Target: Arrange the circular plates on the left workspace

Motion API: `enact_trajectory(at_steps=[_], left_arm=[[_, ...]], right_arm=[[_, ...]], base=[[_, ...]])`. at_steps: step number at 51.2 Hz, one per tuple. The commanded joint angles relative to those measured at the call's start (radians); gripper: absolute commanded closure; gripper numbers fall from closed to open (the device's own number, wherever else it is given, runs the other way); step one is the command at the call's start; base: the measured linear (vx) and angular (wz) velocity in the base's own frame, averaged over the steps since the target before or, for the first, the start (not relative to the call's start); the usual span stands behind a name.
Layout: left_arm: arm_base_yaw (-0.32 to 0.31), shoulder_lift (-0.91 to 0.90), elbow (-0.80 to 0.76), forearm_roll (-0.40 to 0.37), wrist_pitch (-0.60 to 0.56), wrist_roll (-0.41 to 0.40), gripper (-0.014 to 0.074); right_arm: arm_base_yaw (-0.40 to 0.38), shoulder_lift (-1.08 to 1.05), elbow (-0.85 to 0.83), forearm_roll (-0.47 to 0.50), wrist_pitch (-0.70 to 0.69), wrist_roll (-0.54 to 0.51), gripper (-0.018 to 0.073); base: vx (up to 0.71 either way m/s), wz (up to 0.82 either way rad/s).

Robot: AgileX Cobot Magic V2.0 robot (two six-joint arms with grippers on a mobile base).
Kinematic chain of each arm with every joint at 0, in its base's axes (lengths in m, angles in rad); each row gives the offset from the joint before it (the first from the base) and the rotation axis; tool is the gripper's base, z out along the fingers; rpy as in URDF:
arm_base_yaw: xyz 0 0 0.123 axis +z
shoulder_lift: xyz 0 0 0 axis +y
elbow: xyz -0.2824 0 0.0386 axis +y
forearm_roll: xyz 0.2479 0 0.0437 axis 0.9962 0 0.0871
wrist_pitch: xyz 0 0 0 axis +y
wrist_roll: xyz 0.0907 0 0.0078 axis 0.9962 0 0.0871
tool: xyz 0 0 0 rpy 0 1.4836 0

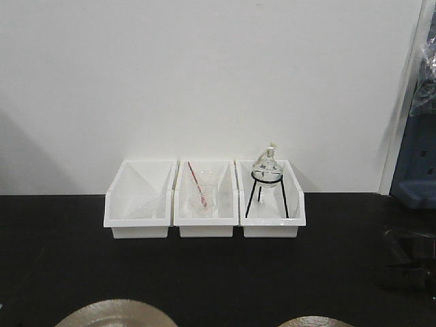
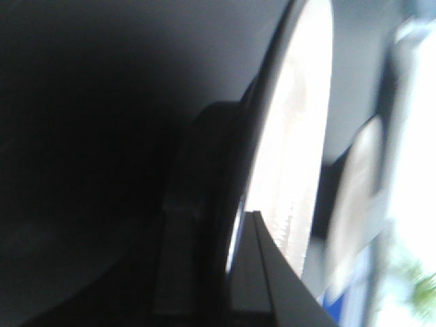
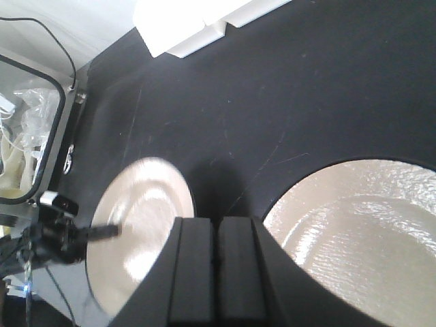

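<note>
Right wrist cam — 1 plate (image 3: 139, 225) (image 3: 361, 231) on countertop (image 3: 306, 88), 1 held by the left gripper; front — 3 bins (image 1: 136, 230) (image 1: 204, 230) (image 1: 270, 230).

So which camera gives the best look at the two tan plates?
The right wrist view: the left plate and right plate show much of their faces. The front view catches only their far rims; the left wrist view shows one edge-on, blurred.
</note>
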Motion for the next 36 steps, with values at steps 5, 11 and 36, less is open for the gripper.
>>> enact_trajectory(at_steps=[5, 11, 36], left_arm=[[-0.098, -0.015, -0.088, -0.307, 0.076, 0.041, 0.0603], [-0.162, 0.027, -0.191, -0.308, 0.037, -0.001, 0.0603], [-0.343, 0.274, -0.501, -0.295, -0.054, -0.134, 0.06]], right_arm=[[-0.004, -0.024, -0.032, 0.063, 0.056, -0.03, 0.0547], [-0.004, -0.024, -0.032, 0.063, 0.055, -0.031, 0.0547], [-0.004, -0.024, -0.032, 0.063, 0.054, -0.031, 0.0547]], base=[[0.0, 0.0], [0.0, 0.0], [0.0, 0.0]])
